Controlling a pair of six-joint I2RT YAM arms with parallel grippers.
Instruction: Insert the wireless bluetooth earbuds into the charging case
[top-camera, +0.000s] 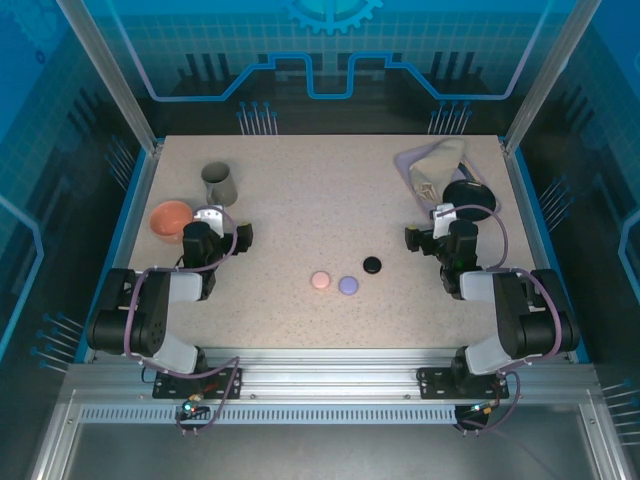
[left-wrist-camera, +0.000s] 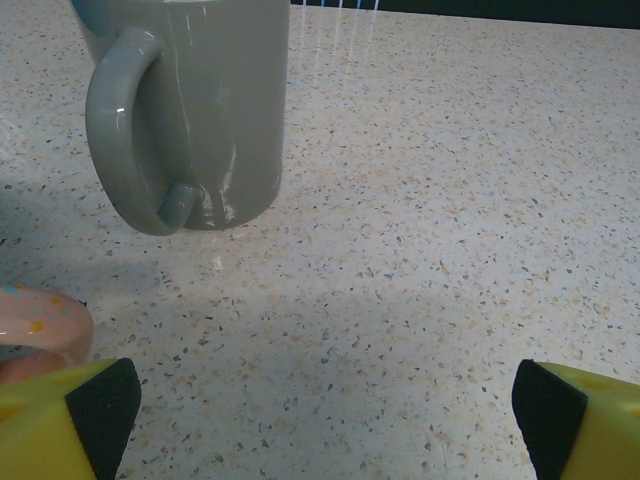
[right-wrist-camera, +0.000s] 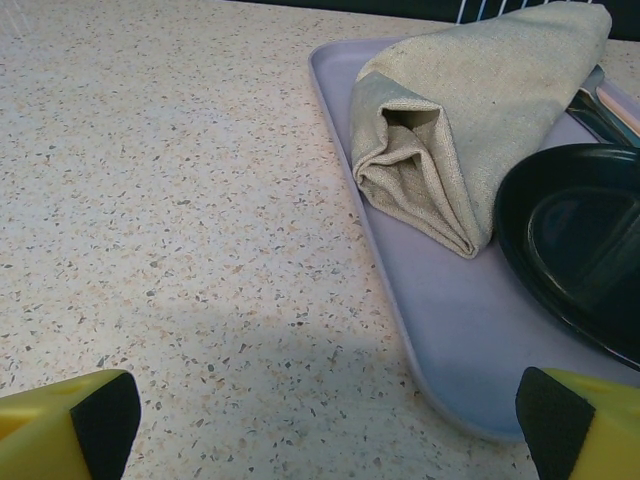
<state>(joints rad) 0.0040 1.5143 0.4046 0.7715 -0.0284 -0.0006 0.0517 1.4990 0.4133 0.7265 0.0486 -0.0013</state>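
Charging cases (top-camera: 348, 285) x3, pink/lavender/black, near table (top-camera: 300, 200) ctr

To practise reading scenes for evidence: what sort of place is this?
Likely a robot lab cell: left arm and right arm bolted to a rail, a table walled by printed dark blue panels.

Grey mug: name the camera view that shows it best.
Left wrist view: the grey mug stands close, handle and glazed side clear, its top cut off. Top external gives it small, upright, behind the orange bowl. Right wrist faces the tray.
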